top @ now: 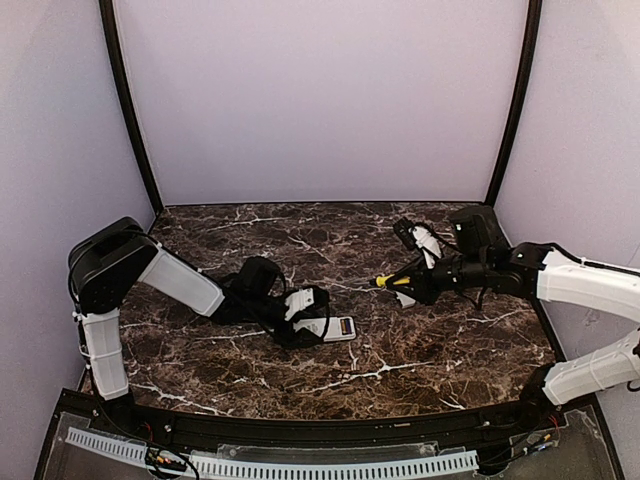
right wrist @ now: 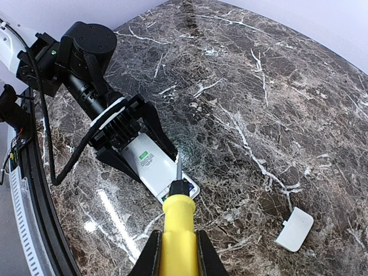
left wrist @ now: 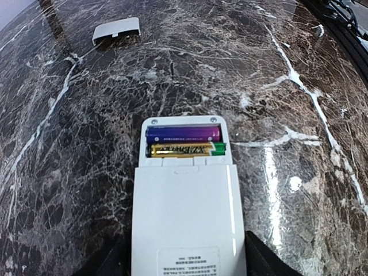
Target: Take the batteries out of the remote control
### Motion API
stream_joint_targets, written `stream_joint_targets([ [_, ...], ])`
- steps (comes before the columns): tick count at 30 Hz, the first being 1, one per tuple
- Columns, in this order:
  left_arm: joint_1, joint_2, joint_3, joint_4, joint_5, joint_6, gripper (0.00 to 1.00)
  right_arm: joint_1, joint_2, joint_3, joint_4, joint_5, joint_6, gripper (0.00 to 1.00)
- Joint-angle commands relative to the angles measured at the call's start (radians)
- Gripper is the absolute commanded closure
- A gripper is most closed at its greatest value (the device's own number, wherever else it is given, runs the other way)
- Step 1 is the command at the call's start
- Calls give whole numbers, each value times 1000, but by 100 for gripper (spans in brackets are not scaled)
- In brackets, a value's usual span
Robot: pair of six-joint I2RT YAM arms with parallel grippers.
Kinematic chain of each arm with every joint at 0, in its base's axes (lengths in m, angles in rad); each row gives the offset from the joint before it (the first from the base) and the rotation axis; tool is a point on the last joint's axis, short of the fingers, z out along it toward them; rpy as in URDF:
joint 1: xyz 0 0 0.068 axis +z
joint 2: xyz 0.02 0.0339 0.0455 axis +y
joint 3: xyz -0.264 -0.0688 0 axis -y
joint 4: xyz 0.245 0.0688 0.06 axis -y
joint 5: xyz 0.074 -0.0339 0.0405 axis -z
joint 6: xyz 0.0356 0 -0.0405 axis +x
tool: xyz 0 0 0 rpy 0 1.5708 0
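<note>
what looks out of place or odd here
The remote lies back up with its battery bay open, both batteries still inside. Its white cover lies loose on the table, well apart. Nothing looks spilled or broken.

Dark marble bench point(top: 450, 360) with white veins, lilac walls point(top: 320, 100) round it. The left jaws straddle one end of the white remote control point(top: 338, 328) mid-bench, can't tell if they're actually pinching it. The right jaws clamp a yellow-handled tool point(top: 401, 282), tip pointing left, not touching the remote control.
</note>
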Motion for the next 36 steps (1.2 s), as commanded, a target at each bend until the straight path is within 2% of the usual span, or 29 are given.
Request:
stream_joint_targets([
  [1, -3, 34, -10, -61, -46, 32, 37, -7, -23, -14, 35, -8, 2, 100],
  [14, -3, -16, 11, -111, -77, 46, 74, -7, -32, -16, 35, -7, 8, 100],
  [19, -4, -114, 5, -143, -126, 79, 84, -7, -41, -3, 32, -18, 11, 100],
  [24, -10, -230, 5, -205, -217, 113, 99, -5, -37, 22, 31, -49, 8, 100],
  [29, -16, -334, -7, -264, -299, 152, 100, -5, -27, 61, 14, -57, -3, 100],
  [36, -17, -520, -84, -263, -447, 176, 100, -5, -5, 119, -8, -48, -24, 100],
])
